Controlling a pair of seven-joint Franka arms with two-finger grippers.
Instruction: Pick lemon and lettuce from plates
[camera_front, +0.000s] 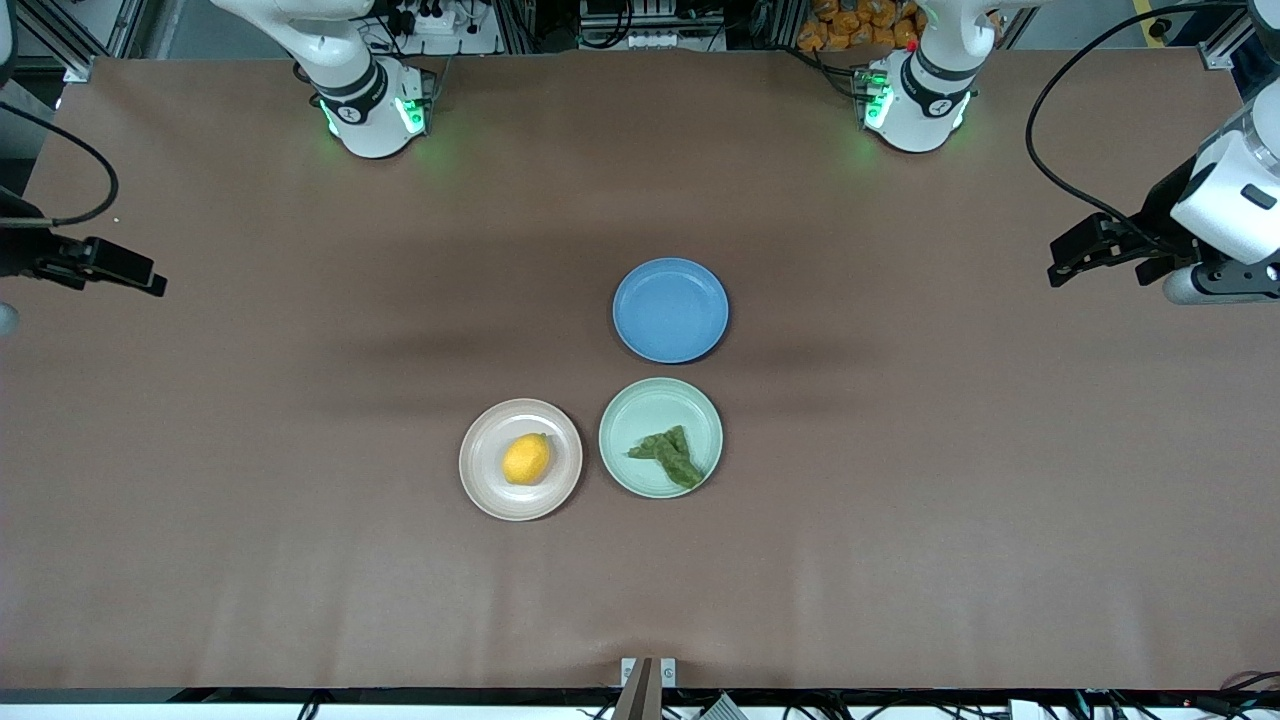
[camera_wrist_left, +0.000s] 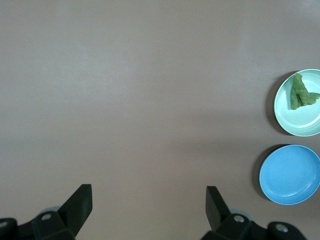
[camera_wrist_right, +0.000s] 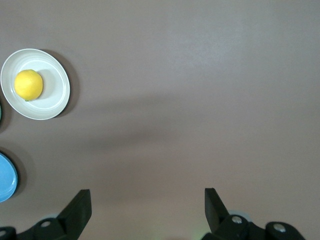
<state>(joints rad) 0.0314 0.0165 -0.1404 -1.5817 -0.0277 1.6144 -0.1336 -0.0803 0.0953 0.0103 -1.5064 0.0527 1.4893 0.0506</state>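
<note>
Brown surface (camera_front: 300, 560), nothing picked: lemon (camera_front: 526, 459) on beige plate (camera_front: 490, 495), lettuce (camera_front: 668, 455) on mint plate (camera_front: 640, 400), lower centre of frame. Left gripper (camera_wrist_left: 149, 200) and right gripper (camera_wrist_right: 147, 202) both wide open, empty, at frame edges, only the right moving. Next I'd bring each over its plate.

Brightness: even and fairly bright over the brown tabletop (camera_front: 300, 560) in all three views.
Light source: overhead, diffuse; green lamps glowed on both arm bases and tinted the tabletop beside them.
Shadows: soft, broad dark bands lay across the tabletop near the blue plate (camera_front: 670, 309); a thin dark crescent edged each plate.
Glare: none seen.
Focus: front view sharp; wrist views slightly soft, colours paler.
Distortion: little at the edges.
</note>
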